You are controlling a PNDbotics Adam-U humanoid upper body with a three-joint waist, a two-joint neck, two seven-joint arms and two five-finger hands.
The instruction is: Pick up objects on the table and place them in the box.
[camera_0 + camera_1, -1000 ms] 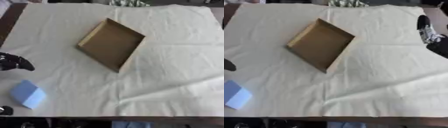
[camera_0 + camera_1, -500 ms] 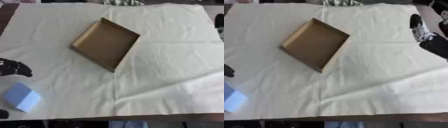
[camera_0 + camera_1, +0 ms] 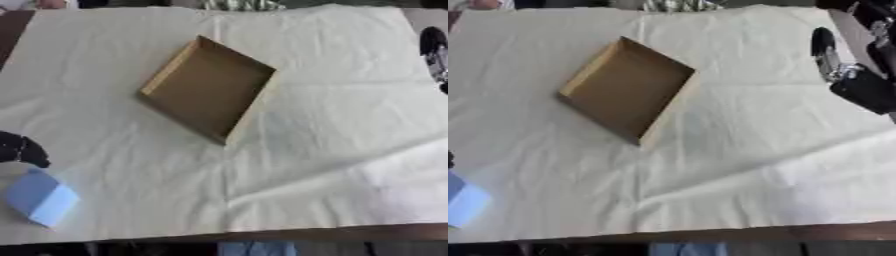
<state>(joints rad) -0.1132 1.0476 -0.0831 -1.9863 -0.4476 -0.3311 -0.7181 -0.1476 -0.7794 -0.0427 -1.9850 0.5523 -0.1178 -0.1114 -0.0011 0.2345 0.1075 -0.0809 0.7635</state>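
An open brown cardboard box (image 3: 206,88) lies askew on the cream cloth, a little left of the middle and with nothing inside. A light blue block (image 3: 40,198) sits near the front left corner. My left hand (image 3: 21,149) shows as a black shape at the left edge, just above the block and apart from it. My right hand (image 3: 857,84) comes in at the upper right, with a bent finger (image 3: 824,46) over the cloth. It holds nothing and is far from the box.
The cream cloth (image 3: 332,150) covers nearly the whole table. The dark table edge (image 3: 332,233) runs along the bottom. A striped thing (image 3: 232,4) lies at the far edge. Bare dark tabletop (image 3: 10,30) shows at the far left corner.
The view has shifted slightly. My left hand has come down towards the front edge, closer to the blue block. The box and the block have stayed put.
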